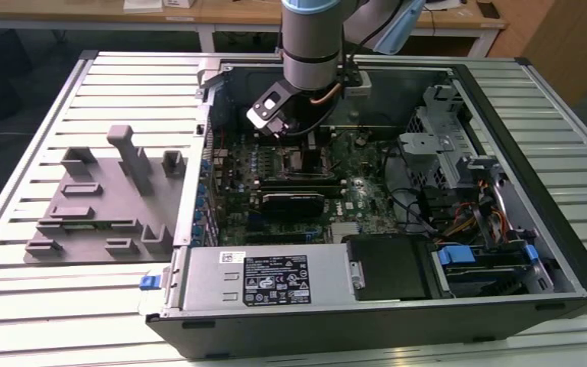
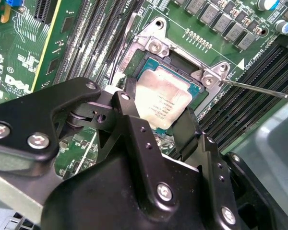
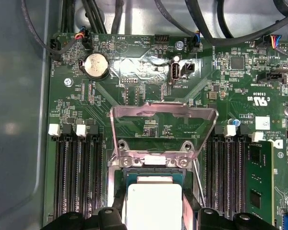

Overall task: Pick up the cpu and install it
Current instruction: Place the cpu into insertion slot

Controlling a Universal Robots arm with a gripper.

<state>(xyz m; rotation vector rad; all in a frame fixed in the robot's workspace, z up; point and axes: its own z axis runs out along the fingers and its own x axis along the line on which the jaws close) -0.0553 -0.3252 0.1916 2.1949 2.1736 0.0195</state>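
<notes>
On the exterior view's left, a grey plastic tray [image 1: 89, 210] lies on the slatted counter [image 1: 28, 306]. Just beside it, toward the middle of the frame, stands an open computer case [image 1: 375, 329] with its green motherboard [image 1: 365, 202] exposed. A power supply [image 1: 263, 279] runs along the case's lower edge. The arm [image 1: 314, 38] reaches down from the upper middle of the frame into the case, over the board. Toward the exterior view's right sits a drive cage [image 1: 431, 145]. In the second wrist view the gripper [image 2: 158, 105] is narrow. Its 2 fingers [image 2: 185, 132] press opposite edges of the cpu [image 2: 165, 96] and hold it at the socket [image 2: 151, 48]. Whether it is seated or just above cannot be told. In the first wrist view a metal load plate [image 3: 163, 122] stands raised beyond the socket, and memory slots [image 3: 77, 177] flank it.
</notes>
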